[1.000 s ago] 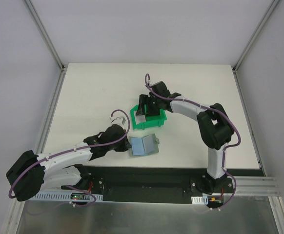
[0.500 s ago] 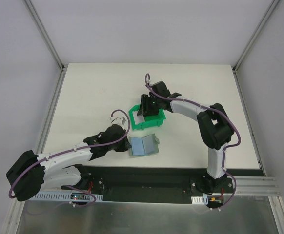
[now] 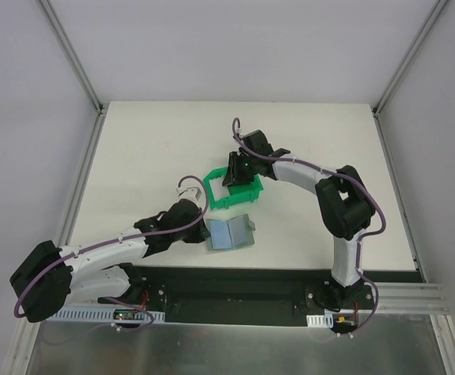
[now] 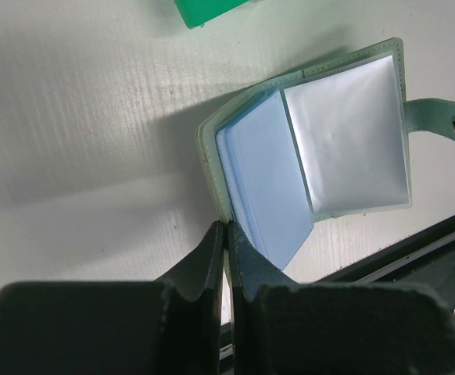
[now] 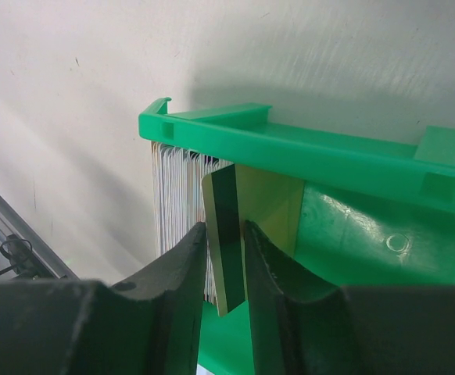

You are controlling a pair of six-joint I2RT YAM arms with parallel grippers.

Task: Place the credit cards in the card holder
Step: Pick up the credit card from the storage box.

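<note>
Standing on edge in the green bin point(image 5: 306, 152), out past the card holder on the white table point(image 3: 149, 148), the credit cards point(image 5: 177, 203) make a tight upright pack of pale edges against the bin's end wall. One credit card point(image 5: 223, 266) leans away from that pack, tan-olive and dark on its shaded face. The right gripper point(image 5: 224, 228) has its jaws set narrow on either side of it. I cannot tell whether the pads are actually pressing on it.

I judge the card to be light, stiff and slick: thin hard plastic that will spring a little and could slide out of a weak pinch. Flat faces near the top edge look like the place to hold it, leaving the lower end free to enter a pocket. The bin is glossy moulded plastic with ribbed walls, and may drag along if the card catches.

Closer to the arm bases lies the card holder point(image 4: 345, 133), spread open and flat, just a small gap from the bin. Its cover is soft grey-green with stitched edges, and a strap point(image 4: 438, 125) with a snap sticks out from one side. One leaf shows a clear, shiny pocket, the other a pale blue sleeve point(image 4: 263, 180). It looks limp enough to shift when pushed.

The left gripper point(image 4: 226, 234) is fully closed and pinches the holder's edge between its tips.
</note>
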